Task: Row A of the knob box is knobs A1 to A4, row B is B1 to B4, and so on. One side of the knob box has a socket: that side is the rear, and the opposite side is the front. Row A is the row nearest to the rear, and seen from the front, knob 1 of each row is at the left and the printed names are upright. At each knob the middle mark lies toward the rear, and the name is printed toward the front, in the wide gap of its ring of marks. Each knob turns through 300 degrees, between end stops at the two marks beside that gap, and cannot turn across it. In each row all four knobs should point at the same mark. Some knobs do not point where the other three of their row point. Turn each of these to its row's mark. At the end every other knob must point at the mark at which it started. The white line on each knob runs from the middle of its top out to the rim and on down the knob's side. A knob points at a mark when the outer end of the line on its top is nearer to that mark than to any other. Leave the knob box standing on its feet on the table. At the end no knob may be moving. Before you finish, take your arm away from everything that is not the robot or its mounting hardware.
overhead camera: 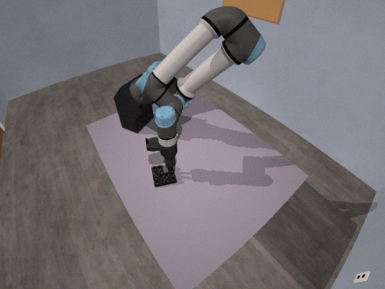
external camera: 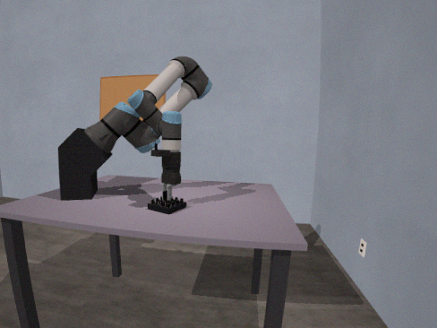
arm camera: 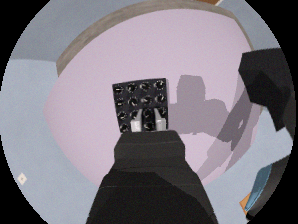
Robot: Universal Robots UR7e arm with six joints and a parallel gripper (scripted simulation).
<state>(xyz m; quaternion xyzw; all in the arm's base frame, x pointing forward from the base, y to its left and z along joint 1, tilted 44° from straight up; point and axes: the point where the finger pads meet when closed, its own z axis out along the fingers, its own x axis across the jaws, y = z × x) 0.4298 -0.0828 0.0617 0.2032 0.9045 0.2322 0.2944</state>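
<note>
The black knob box (overhead camera: 166,184) (external camera: 168,211) (arm camera: 126,95) stands on the table with its four by four grid of black knobs upward. My gripper (overhead camera: 166,170) (external camera: 167,197) (arm camera: 148,114) points straight down over the box, its two light fingers apart. In the wrist view they stand on either side of a knob in the third row from the top, third column, and do not visibly touch it. Fingers and gripper body partly hide the lowest row. White lines and marks show on several knobs, but are too small to read surely. The socket and names cannot be made out.
The box rests on the pale mauve table top (overhead camera: 213,221) (external camera: 233,224) (arm camera: 80,110). The black robot pedestal (overhead camera: 133,108) (external camera: 77,170) stands behind it at the left. The arm's shadow falls beside the box. A dark part of the arm (arm camera: 265,80) shows at the right of the wrist view.
</note>
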